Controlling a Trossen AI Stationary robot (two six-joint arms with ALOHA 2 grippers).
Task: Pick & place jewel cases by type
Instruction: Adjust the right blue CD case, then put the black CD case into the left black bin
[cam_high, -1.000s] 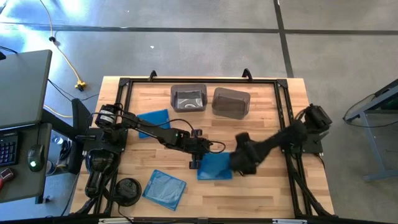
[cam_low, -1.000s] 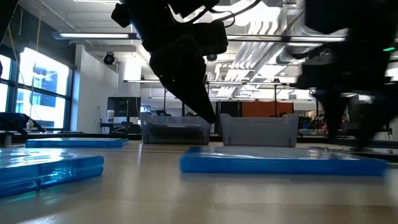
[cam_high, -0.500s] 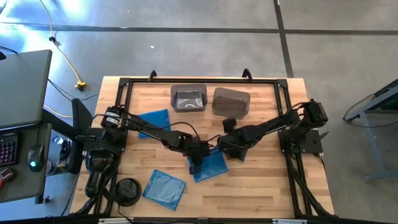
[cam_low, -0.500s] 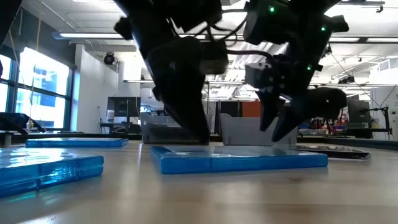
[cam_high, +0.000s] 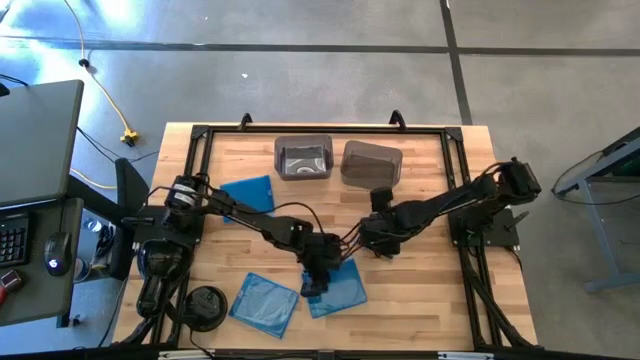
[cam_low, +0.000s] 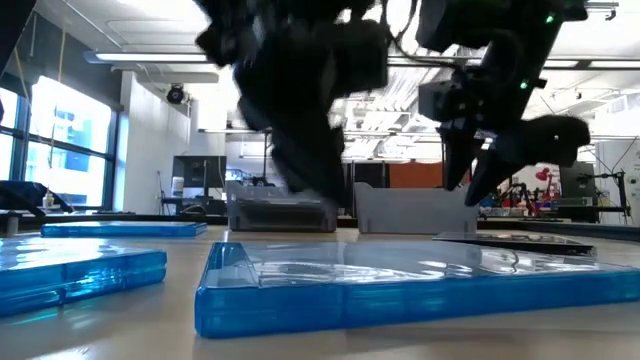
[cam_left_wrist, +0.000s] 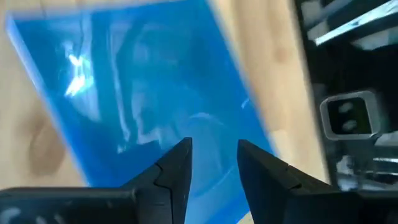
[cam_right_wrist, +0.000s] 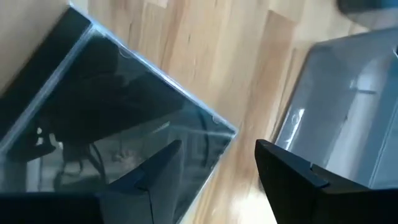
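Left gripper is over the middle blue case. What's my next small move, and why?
Probably lift the left gripper away from the blue case: its fingers stand apart just above it, holding nothing, and the case lies flat on the table.

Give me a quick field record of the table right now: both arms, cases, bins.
left pincer: over translucent blue square plastic case at table middle, fingers apart, not gripping
right pincer: open, above dark grey-black flat case
other blue cases: one near left arm's base, one at front left
smoky grey plastic bins: two, at far edge
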